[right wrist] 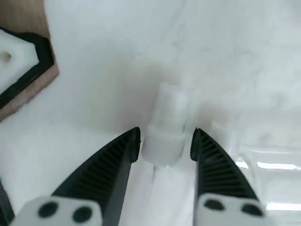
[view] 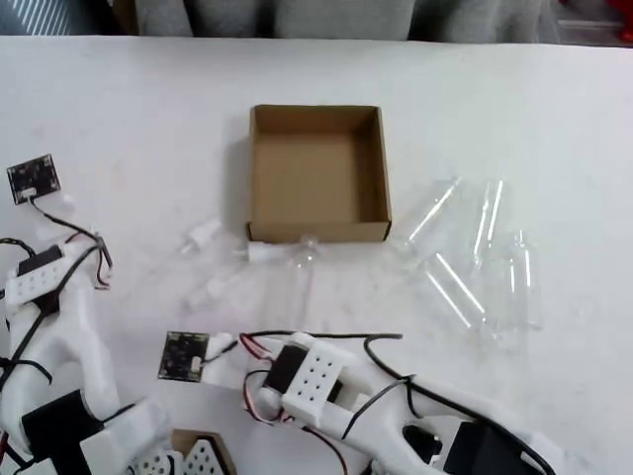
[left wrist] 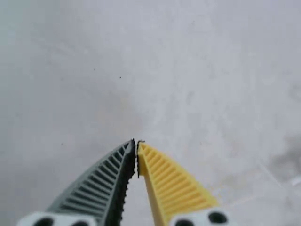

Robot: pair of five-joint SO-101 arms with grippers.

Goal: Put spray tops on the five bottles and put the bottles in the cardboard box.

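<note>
The open cardboard box (view: 316, 173) sits mid-table. Several clear bottles (view: 475, 267) lie without tops to its right, and another clear bottle (view: 297, 275) lies just before its front wall. Loose white spray tops lie left of that: one (view: 203, 236), another (view: 213, 289), a third (view: 260, 250) by the box corner. My right gripper (right wrist: 164, 136) is open, its black fingers on either side of a white spray top (right wrist: 167, 125) with small gaps; a clear bottle (right wrist: 268, 165) lies beside it. My left gripper (left wrist: 137, 143) is shut over bare table, holding nothing.
The right arm (view: 316, 381) lies across the near edge with black and red cables. The left arm (view: 40, 277) occupies the left edge. A wooden plate with a white part (right wrist: 19, 61) sits close to the right gripper. The table's far side is open white surface.
</note>
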